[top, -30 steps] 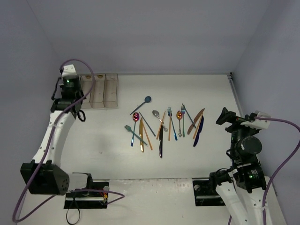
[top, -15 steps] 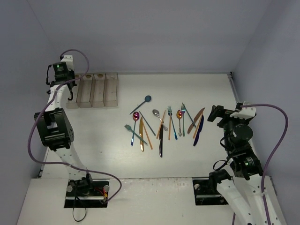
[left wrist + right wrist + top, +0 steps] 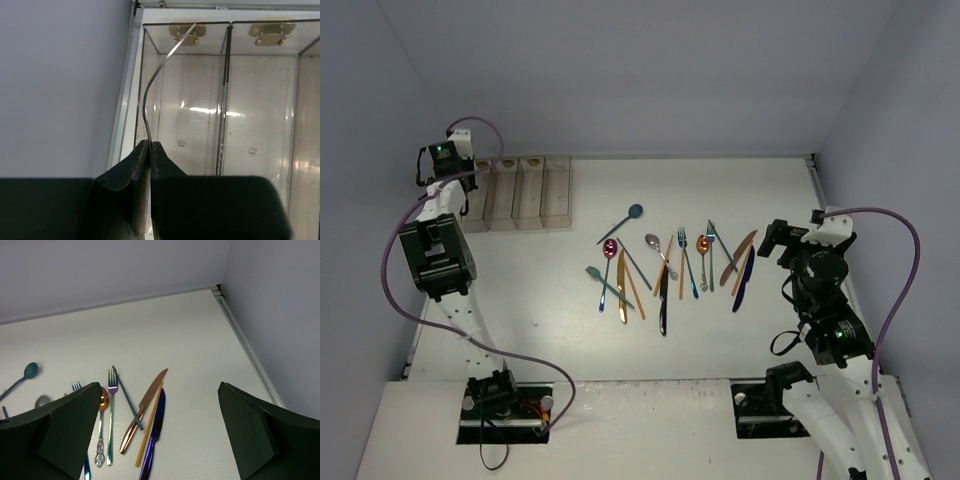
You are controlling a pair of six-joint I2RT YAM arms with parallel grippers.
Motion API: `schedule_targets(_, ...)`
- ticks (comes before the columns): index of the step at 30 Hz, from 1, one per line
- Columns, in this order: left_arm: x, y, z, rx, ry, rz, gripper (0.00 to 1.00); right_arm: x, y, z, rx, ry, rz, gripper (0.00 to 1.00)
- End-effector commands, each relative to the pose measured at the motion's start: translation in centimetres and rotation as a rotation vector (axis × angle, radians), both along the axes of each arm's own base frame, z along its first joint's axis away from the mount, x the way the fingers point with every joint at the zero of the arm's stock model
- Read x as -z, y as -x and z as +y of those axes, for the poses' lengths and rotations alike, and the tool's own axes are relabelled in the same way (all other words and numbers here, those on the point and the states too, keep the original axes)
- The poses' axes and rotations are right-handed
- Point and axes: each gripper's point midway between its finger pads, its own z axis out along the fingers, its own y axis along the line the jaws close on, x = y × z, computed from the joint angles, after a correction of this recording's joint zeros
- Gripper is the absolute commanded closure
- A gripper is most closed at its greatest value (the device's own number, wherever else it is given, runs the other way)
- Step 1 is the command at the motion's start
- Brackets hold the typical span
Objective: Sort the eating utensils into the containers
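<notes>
Four narrow, pale, clear-walled bins stood joined in a row at the far left of the white desk. The left arm was stretched to the row's outer end. The left fingers were pressed together, pinching the end of a thin, curved silver utensil. In the left wrist view that silver strip rose away from the fingers and arched over the compartment next to the side wall. Its far end lay close to the bin's end wall, though whether it touched could not be told.

Many other slim utensils lay loosely fanned on the middle of the desk, well apart from the bins. Among them were a teal spoon farthest back, a long black knife and an iridescent fork. A copper-gold knife lay just beside a glossy blue knife, with a thin orange stick between them.

The right fingers were spread wide and held nothing, hovering above the desk near the right edge of that spread.
</notes>
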Motion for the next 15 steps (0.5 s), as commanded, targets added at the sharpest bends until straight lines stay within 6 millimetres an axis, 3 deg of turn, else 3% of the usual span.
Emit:
schedule_targets(1, -5.0, -1.1, 0.1, 0.026, -0.038, -0.140, 1.00, -3.3, -0.4, 0.0, 0.007, -0.013, -0.088, 0.00)
schedule_targets(3, -5.6, -1.4, 0.1, 0.027, -0.045, -0.163, 1.00, -3.2, -0.5, 0.0, 0.005, -0.015, -0.086, 0.00)
schedule_targets(11, -2.9, -1.4, 0.9, -0.014, 0.007, -0.108, 1.00, -3.5, -0.1, 0.0, 0.000, -0.024, -0.102, 0.00)
schedule_targets(15, -2.7, -1.6, 1.1, -0.035, 0.039, -0.118, 0.87, -3.7, 0.2, 0.0, 0.001, -0.030, -0.111, 0.00)
